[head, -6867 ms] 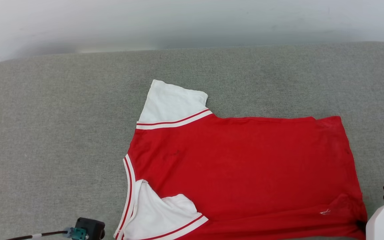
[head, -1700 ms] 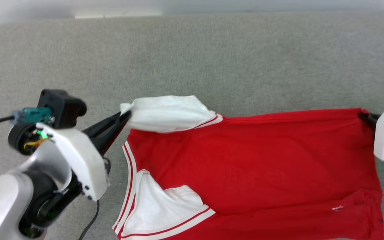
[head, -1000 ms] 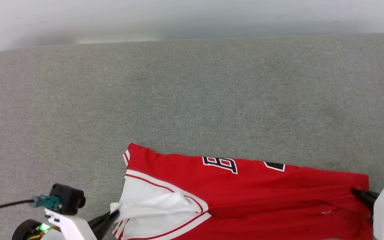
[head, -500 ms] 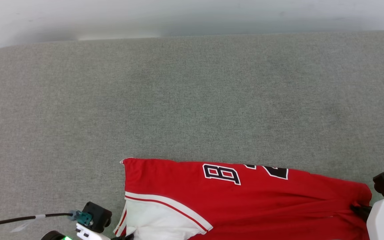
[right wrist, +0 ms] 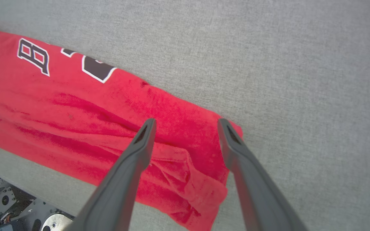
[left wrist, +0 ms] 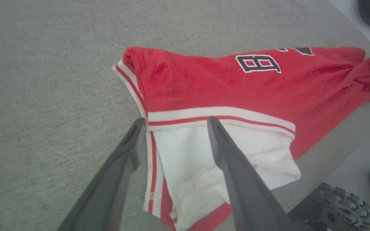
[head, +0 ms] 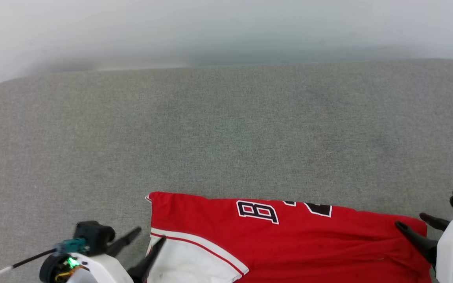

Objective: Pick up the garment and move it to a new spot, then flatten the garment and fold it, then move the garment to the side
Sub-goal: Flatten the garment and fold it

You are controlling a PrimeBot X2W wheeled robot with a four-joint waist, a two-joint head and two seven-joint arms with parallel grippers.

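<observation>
The grey cloth-covered counter point(head: 226, 129) spans the head view, its far corners rounded at upper left and upper right. On it lies one red shirt point(head: 297, 239) with black lettering and a white sleeve, folded lengthwise, low in the frame from centre to right

Matt cloth garment point(head: 309, 243), coarse grey upholstery point(head: 226, 129)

Both tools are spread wide, nothing pinched: left tool point(head: 150, 234) sits at the sleeve end of the garment point(head: 289, 236), one finger over it, the other just off its edge, and right tool point(head: 411, 220) hovers over the garment's hem corner, white wrist behind it.
</observation>
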